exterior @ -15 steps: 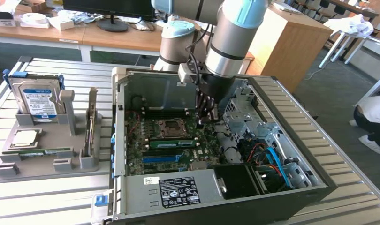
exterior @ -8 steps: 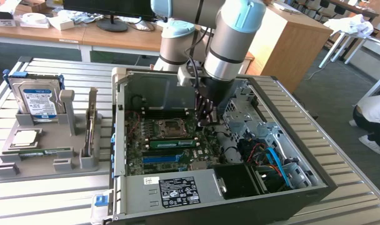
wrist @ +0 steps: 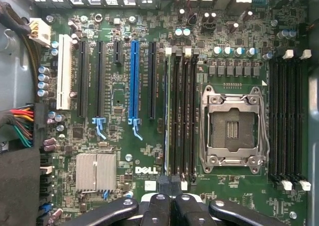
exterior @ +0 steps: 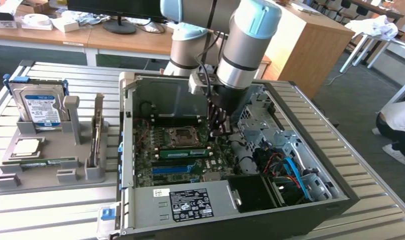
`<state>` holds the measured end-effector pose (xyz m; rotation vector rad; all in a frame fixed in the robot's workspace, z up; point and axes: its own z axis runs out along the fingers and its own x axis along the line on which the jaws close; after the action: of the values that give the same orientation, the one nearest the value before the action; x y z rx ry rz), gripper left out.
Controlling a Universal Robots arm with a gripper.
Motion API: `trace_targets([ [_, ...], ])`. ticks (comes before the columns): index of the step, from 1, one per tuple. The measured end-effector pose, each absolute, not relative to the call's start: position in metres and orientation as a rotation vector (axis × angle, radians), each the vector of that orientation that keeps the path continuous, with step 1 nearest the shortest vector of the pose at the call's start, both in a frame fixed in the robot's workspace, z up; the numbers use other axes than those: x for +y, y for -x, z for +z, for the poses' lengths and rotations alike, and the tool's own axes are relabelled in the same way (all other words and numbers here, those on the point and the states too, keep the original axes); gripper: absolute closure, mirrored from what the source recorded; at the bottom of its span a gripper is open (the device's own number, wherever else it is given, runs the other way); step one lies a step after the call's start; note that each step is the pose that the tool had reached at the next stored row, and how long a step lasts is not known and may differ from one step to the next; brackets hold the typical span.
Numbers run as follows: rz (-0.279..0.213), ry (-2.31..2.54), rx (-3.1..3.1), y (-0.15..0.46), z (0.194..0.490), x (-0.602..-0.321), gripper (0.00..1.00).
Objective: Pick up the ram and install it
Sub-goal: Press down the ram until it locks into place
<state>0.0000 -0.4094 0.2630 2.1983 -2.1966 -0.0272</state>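
You have one ram (exterior: 182, 152) inside the open computer case (exterior: 336, 200): a green stick lying level along the memory slots just beside the single empty processor socket (wrist: 232, 129); it sits low at slot height, though you cannot tell whether it is fully seated. Your end effector (exterior: 220, 131) stands over one end of that stick; in the wrist view its fingers (wrist: 159, 208) are drawn narrow, almost meeting, and you cannot tell whether they pinch the stick or merely stand above it. One blue expansion slot (wrist: 133, 81) runs parallel to the memory slots, and one ribbed silver heat sink (wrist: 95, 171) lies further out on the board. Well apart, at the exterior view's left, one grey holder (exterior: 69, 172) rests on the slatted bench (exterior: 49, 210); it carries one blue-labelled hard drive (exterior: 39, 107) upright, one square silver processor chip (exterior: 26, 146) lying flat, and one green strip (exterior: 42, 161) flat beside it. One person (exterior: 397, 122) crouches at the exterior view's right edge.
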Motion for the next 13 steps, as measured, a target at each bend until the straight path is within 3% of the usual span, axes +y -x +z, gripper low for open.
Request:
trace_targets([
  [13,-0.028,-2.198,-2.196,0.0018,0.2529,-0.4094,0.9],
])
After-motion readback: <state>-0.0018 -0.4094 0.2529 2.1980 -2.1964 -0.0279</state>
